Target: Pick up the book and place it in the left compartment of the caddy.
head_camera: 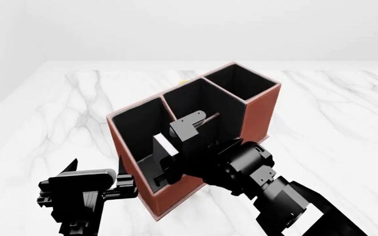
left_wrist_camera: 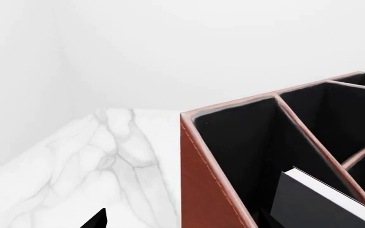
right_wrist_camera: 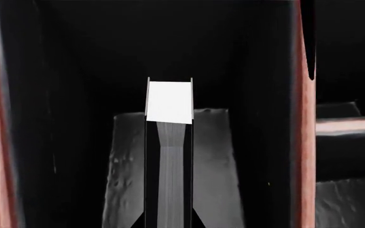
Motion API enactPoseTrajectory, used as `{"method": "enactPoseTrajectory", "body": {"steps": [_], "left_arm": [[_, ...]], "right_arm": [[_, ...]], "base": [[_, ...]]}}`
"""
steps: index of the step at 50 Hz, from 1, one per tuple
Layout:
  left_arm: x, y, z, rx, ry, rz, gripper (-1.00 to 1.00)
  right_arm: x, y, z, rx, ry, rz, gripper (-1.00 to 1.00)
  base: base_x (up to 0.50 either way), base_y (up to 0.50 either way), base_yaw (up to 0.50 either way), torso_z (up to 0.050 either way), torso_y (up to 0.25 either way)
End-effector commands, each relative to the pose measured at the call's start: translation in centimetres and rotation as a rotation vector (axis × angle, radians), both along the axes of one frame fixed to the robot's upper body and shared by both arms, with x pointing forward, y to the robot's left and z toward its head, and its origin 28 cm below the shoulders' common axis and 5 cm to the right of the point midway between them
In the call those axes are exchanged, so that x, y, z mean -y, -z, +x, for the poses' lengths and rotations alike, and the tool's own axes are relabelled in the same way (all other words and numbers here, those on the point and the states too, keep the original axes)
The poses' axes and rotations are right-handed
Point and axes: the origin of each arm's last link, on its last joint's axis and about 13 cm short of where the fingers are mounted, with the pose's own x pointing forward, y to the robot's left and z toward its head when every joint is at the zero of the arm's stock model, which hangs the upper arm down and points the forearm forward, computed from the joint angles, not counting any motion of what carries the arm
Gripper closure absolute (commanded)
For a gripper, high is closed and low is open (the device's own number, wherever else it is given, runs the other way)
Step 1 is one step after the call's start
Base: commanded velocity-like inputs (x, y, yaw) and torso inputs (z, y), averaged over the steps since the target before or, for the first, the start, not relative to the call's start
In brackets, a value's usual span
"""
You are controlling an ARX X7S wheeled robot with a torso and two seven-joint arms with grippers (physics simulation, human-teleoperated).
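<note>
**Book over left compartment, not yet released**

Desk point(head_camera: 346, 113): white marble, carries the caddy point(head_camera: 255, 115). Caddy sits at an angle to the robot, taller end farthest away, long black-walled left compartment point(head_camera: 140, 128) nearest the left arm.

Progress, judged from this moment: pick-up done, carry done. Book is lowered edge-on into the left compartment's mouth. Release and withdrawal are left. Whether the book's lower edge has reached the compartment floor cannot be told; the floor shows dark grey on either side of the book, but the lower edge is hidden.

Right end effector point(head_camera: 169, 169): closed on the book point(head_camera: 163, 146), fingers clamped on both covers. Right wrist view looks straight down the book's white page edge point(right_wrist_camera: 168, 102) with the compartment walls on either side, so the book stands upright, between the walls, touching neither as far as I can see. Left wrist view shows the book point(left_wrist_camera: 325, 202) tilted slightly, inside the pale rim.

Left end effector point(head_camera: 84, 189): hangs just beside the caddy's near corner, over the desk, holding nothing. Jaw spread cannot be told.
</note>
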Motion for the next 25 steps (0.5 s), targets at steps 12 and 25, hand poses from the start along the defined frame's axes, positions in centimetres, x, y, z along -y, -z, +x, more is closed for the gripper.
{"method": "enactPoseTrajectory", "body": {"steps": [12, 25], "left_arm": [[-0.2, -0.2, 0.1, 0.009, -0.001, -0.017, -1.0], [-0.2, -0.1, 0.1, 0.01, -0.003, -0.019, -1.0]], "right_arm": [[-1.0, -1.1, 0.2, 0.023, -0.041, 0.042, -1.0], [-0.8, -2.1, 0.3, 0.045, -0.041, 0.052, -1.0]], "base": [[0.0, 0.0, 0.0, 0.0, 0.001], [0.0, 0.0, 0.0, 0.0, 0.0]]}}
